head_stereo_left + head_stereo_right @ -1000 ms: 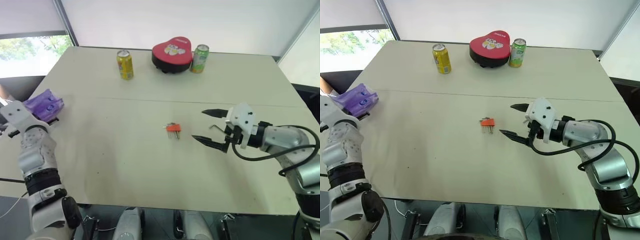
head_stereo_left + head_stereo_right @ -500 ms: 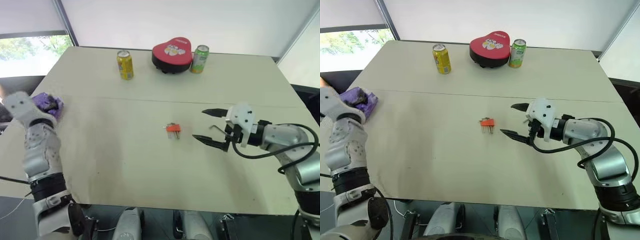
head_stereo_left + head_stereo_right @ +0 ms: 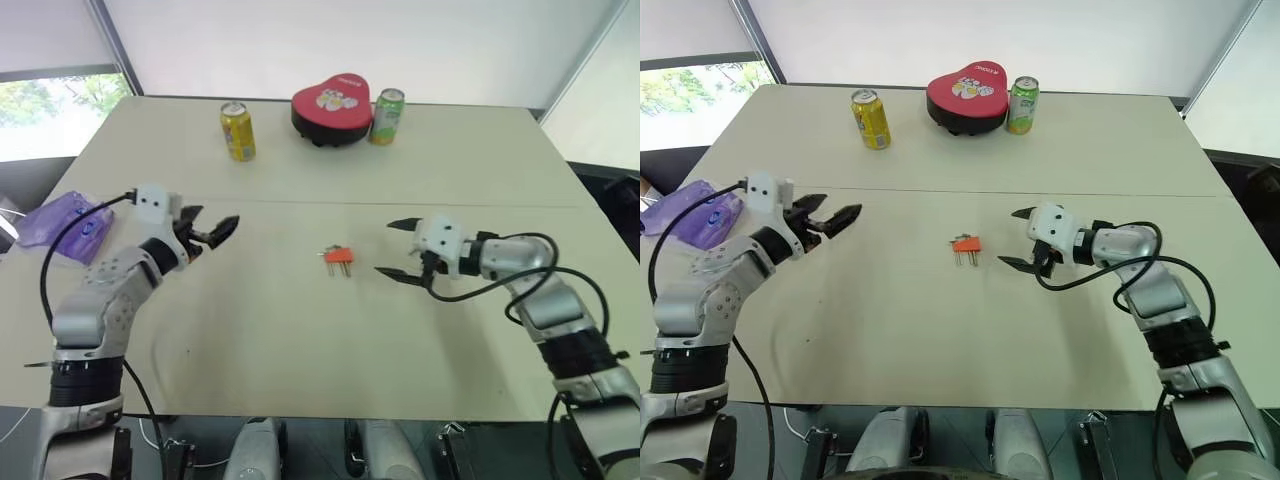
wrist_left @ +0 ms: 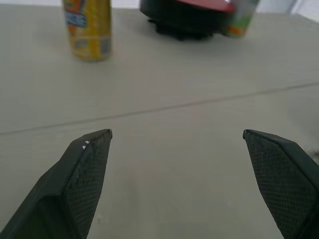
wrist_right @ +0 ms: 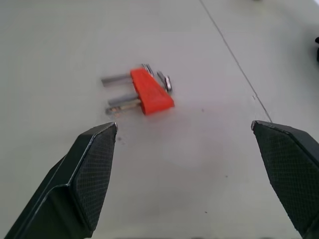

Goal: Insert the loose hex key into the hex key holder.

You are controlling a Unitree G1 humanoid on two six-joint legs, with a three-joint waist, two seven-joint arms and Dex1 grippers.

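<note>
Beige table (image 3: 300, 330) spans frame; window upper left. Red heart tin (image 3: 331, 100) top centre between two cans. Left gripper (image 3: 212, 230) mid-left, jaws wide, empty. Right gripper (image 3: 398, 250) mid-right, jaws wide, empty. Hex key holder (image 3: 338, 256) centre. Loose hex key indiscernible.

A wide beige counter (image 3: 300, 330) takes most of the frame, and a thin seam (image 3: 330, 203) crosses it from left to right. Behind it stands a plain white wall (image 3: 330, 45). In the upper left, a window (image 3: 45, 115) shows green trees in daylight. Dark floor (image 3: 610, 185) is at the right edge.
</note>
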